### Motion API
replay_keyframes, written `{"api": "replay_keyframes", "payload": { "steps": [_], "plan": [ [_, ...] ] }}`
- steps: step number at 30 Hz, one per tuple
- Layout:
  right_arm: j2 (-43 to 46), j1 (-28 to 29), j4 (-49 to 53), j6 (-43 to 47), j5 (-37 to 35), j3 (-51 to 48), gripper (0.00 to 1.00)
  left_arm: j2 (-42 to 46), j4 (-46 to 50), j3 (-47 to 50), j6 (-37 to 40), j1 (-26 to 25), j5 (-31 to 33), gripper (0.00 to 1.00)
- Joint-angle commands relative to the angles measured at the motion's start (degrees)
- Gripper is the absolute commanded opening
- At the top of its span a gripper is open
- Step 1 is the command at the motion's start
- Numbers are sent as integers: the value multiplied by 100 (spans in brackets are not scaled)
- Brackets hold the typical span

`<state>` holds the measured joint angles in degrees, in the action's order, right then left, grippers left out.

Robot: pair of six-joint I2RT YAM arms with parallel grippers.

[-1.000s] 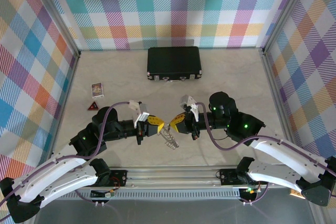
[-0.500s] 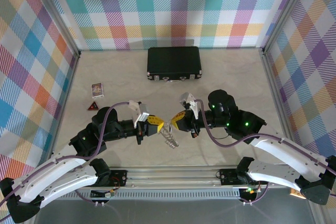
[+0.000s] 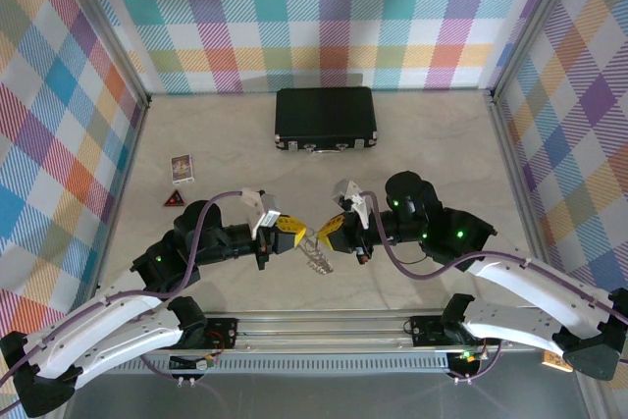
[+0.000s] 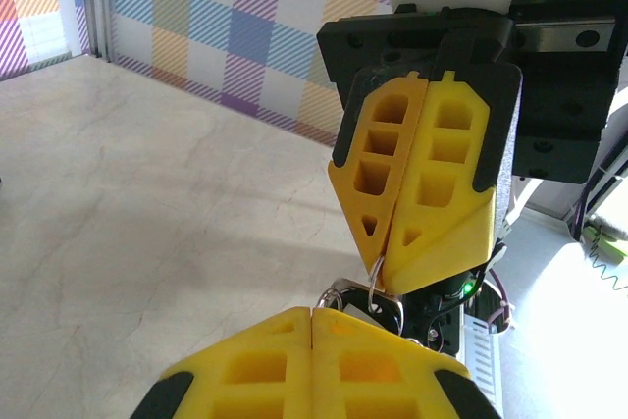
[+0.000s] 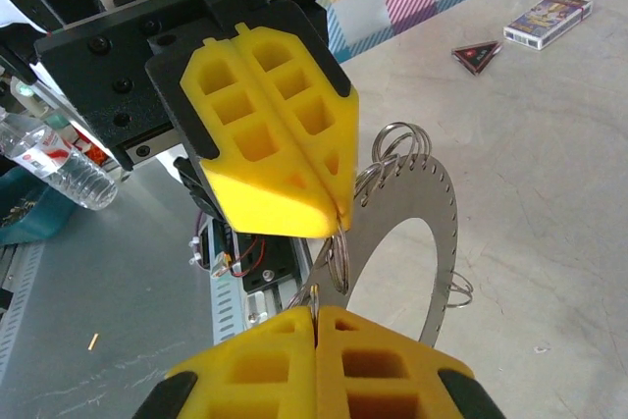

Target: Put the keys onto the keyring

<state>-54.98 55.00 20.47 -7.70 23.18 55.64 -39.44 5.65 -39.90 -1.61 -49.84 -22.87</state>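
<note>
The keys [image 5: 437,213] hang as a flat silvery wreath with holes round its rim and small wire loops on it. In the top view they dangle [image 3: 317,258] between the two arms, above the table. My left gripper [image 3: 297,237] is shut, and in the right wrist view its yellow fingers [image 5: 285,154] pinch a wire loop at the wreath's edge. My right gripper [image 3: 323,233] is shut on the keyring [image 4: 374,276], a thin wire loop at its fingertips [image 4: 432,242]. The two grippers stand tip to tip, almost touching. My own left fingertips [image 4: 294,360] hide the wreath's lower part in the left wrist view.
A black case [image 3: 325,118] lies at the back of the table. A small card box [image 3: 182,167] and a red triangle [image 3: 175,199] lie at the left. An aluminium rail [image 3: 324,326] runs along the near edge. A water bottle [image 5: 54,159] lies beyond it.
My right gripper has stayed in place. The left gripper and the hanging keys have hardly moved.
</note>
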Motion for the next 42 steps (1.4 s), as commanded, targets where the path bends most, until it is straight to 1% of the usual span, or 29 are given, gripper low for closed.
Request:
{"api": "replay_keyframes", "payload": {
  "steps": [1, 6, 16, 42],
  "plan": [
    [-19, 37, -43, 36, 27, 96, 0, 33, -251, -7, 128, -22, -11, 0],
    [-9, 32, -56, 35, -304, 71, 0, 51, -272, 21, 105, -17, -34, 0],
    [-47, 37, -249, -37, -200, 17, 0, 69, -283, 27, 90, -17, -47, 0],
    [77, 44, -288, -186, -358, -123, 0, 116, -282, 44, 86, -17, -33, 0]
  ]
}}
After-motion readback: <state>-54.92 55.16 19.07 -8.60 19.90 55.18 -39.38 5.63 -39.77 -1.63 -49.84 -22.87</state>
